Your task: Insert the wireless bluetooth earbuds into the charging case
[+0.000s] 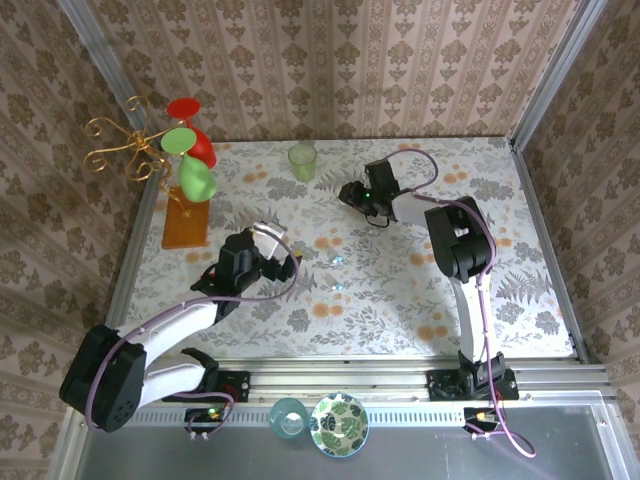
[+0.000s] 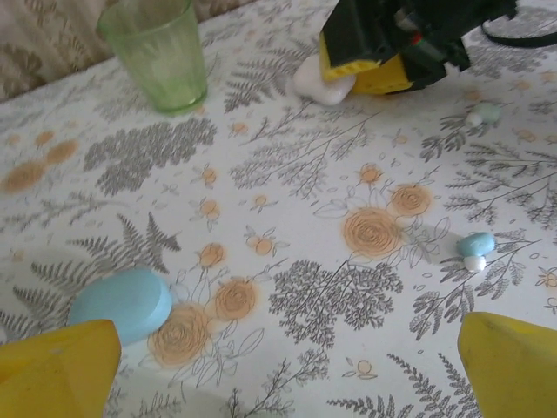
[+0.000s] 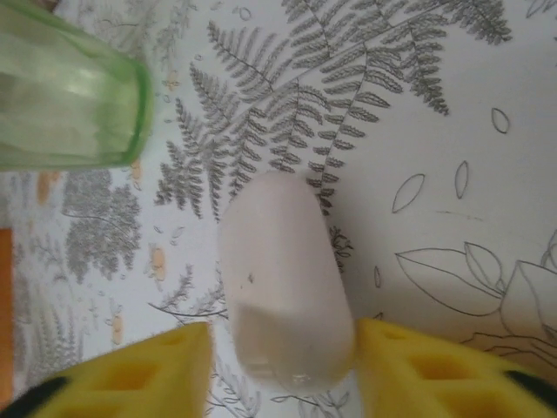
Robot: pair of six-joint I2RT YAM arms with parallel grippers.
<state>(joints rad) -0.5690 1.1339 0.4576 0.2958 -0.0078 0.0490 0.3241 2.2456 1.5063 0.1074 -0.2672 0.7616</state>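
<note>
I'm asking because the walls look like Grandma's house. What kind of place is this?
Probably a robot practice booth dressed up to look homey, not a real house. Wallpaper panels sit in metal rails, and two robot arms are bolted at the edge of a flowery table.

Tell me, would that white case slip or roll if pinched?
Probably slippery: the white case looks smooth and rounded, so a pinch might squirt it out. Lying flat, it would likely slide, not roll.

2 tiny specks, perhaps earbuds [image 1: 336, 259], lie near the left hand [image 1: 284, 252].
</note>
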